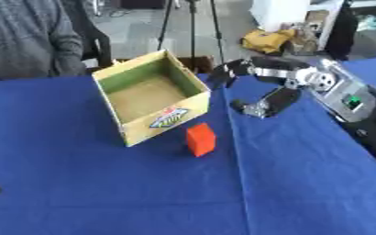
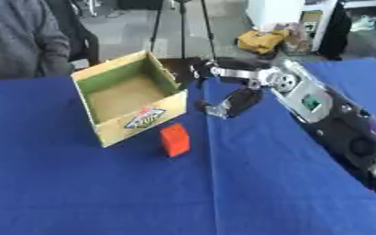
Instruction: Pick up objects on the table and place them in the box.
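Box: open yellow-tan cardboard box (image 1: 151, 94) toward the far edge of the blue-clothed table (image 1: 103, 197); front label unreadable.
Block: small orange-red block (image 1: 200, 139) upright, just before the box's near corner.
Right hand: black-and-silver hand (image 1: 259, 78), fingers relaxed, empty, beside the box.

Both eye views look down from the robot's head, facing forward over the blue table (image 1: 79, 193) at close range. They share the open box (image 1: 149, 94), the orange block (image 2: 174, 140) and the floor beyond, offset slightly sideways.
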Available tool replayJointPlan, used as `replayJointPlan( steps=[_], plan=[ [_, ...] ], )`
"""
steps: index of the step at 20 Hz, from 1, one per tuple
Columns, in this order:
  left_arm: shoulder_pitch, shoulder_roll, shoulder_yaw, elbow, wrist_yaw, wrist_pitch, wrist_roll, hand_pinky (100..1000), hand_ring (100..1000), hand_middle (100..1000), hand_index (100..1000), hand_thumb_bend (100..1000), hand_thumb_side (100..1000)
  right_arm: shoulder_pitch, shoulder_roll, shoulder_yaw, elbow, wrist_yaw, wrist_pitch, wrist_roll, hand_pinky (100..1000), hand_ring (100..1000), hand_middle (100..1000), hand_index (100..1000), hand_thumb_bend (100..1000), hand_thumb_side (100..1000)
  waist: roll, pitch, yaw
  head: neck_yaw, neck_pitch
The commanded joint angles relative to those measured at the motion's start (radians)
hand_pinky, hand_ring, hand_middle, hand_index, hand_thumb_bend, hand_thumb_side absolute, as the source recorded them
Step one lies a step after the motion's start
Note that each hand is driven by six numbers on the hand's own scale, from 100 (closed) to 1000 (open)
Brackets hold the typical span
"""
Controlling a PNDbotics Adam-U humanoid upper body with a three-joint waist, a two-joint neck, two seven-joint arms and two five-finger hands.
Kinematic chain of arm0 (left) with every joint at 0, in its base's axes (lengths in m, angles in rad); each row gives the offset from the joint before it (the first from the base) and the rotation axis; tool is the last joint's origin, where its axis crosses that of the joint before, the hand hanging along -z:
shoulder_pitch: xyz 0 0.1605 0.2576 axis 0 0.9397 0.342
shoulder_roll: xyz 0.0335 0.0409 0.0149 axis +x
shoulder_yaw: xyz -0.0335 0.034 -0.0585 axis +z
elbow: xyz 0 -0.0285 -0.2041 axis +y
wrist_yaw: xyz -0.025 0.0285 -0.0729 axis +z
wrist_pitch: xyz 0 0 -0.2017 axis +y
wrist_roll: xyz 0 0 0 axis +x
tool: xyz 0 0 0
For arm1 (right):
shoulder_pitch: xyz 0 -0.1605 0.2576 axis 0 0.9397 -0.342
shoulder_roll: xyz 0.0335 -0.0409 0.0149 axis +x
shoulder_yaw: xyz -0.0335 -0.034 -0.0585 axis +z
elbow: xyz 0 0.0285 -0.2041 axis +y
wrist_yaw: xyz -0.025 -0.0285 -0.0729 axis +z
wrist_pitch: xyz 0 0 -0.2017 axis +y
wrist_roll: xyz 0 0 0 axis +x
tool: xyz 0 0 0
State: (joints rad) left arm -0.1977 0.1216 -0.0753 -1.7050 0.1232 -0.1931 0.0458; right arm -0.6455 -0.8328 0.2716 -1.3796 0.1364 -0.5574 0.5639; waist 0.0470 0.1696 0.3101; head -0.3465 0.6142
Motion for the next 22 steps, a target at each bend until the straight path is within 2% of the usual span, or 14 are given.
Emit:
replayJointPlan(
  steps=[1, 3, 7, 16, 22],
  plan=[
    [-0.014, 0.001, -0.002, -0.022, 0.005, -0.001, -0.005, 493, 795, 643, 592, 100, 971, -0.035, 0.002, 0.002, 0.050, 0.055, -0.054, -0.006, 769, 1000, 910, 901, 114, 552, 0.002, -0.010, 0.004, -0.013, -0.012],
    [-0.014, -0.001, -0.004, -0.022, 0.006, 0.000, -0.007, 493, 794, 643, 592, 100, 970, -0.043, 0.012, 0.008, 0.068, 0.089, -0.078, -0.017, 777, 1000, 917, 907, 172, 562, 0.004, -0.010, 0.007, -0.019, -0.015],
    [-0.017, -0.005, -0.009, -0.022, 0.008, 0.001, -0.012, 493, 794, 643, 592, 100, 970, -0.049, 0.025, 0.021, 0.083, 0.156, -0.111, -0.035, 785, 1000, 922, 916, 205, 581, 0.009, -0.008, 0.024, -0.037, -0.020],
    [-0.020, -0.013, -0.014, -0.024, 0.013, 0.002, -0.017, 494, 794, 642, 592, 100, 970, -0.054, 0.070, 0.050, 0.138, 0.301, -0.158, -0.073, 792, 1000, 922, 921, 199, 661, 0.017, -0.002, 0.054, -0.066, -0.027],
    [-0.019, -0.018, -0.017, -0.025, 0.015, 0.003, -0.021, 493, 793, 642, 592, 100, 969, -0.051, 0.094, 0.063, 0.178, 0.330, -0.183, -0.082, 790, 1000, 921, 918, 180, 680, 0.026, 0.000, 0.067, -0.078, -0.033]
  ],
)
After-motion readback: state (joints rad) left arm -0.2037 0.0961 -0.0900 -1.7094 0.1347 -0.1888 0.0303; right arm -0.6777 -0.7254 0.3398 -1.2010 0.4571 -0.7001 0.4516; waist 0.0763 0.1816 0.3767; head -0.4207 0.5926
